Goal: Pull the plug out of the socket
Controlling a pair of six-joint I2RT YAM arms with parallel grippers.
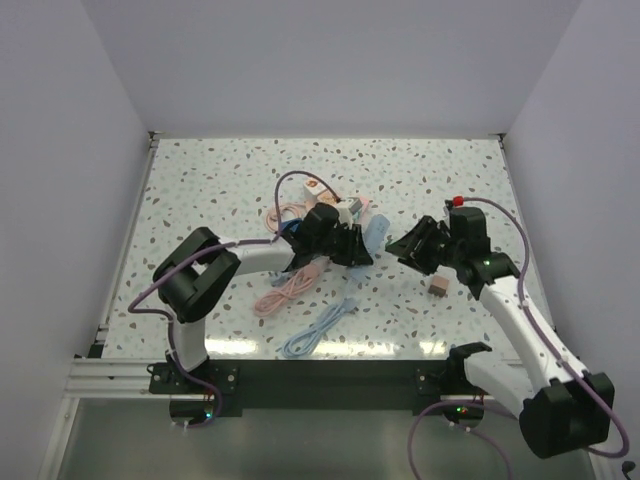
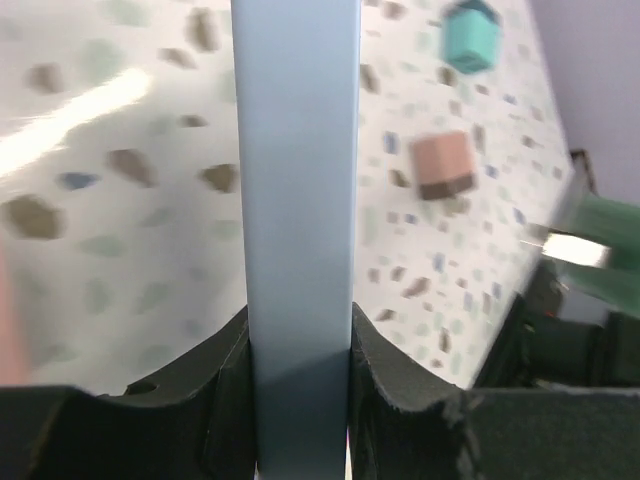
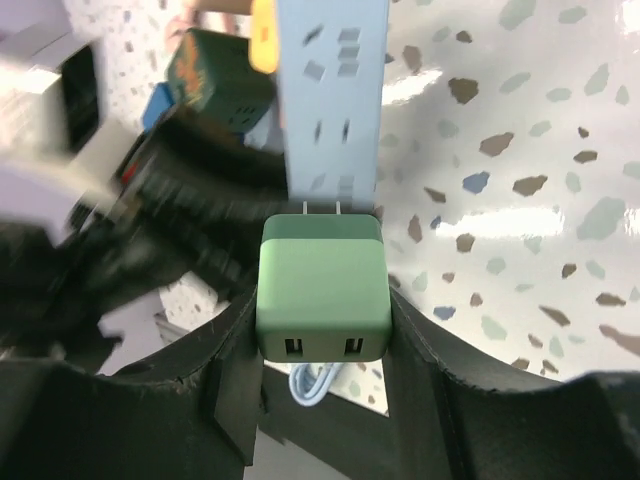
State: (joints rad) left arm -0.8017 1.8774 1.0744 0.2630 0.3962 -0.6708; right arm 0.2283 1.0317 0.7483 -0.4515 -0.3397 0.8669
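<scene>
The socket is a light blue power strip (image 2: 298,200) (image 3: 330,100) (image 1: 378,235) held up off the table. My left gripper (image 2: 300,400) (image 1: 352,245) is shut on its end, one finger on each long side. The plug is a green two-port charger (image 3: 322,290), and my right gripper (image 3: 322,330) (image 1: 410,245) is shut on its sides. In the left wrist view the plug (image 2: 600,235) hangs to the right of the strip with its metal prongs bare, clear of the socket. In the top view the plug is hidden among the fingers.
A pink cube charger (image 1: 438,287) (image 2: 442,165) lies under the right arm, and a teal one (image 2: 470,35) sits farther off. A pink cable (image 1: 285,295) and a light blue cable (image 1: 322,328) are coiled in front of the left arm. A white adapter (image 1: 350,208) is behind the strip.
</scene>
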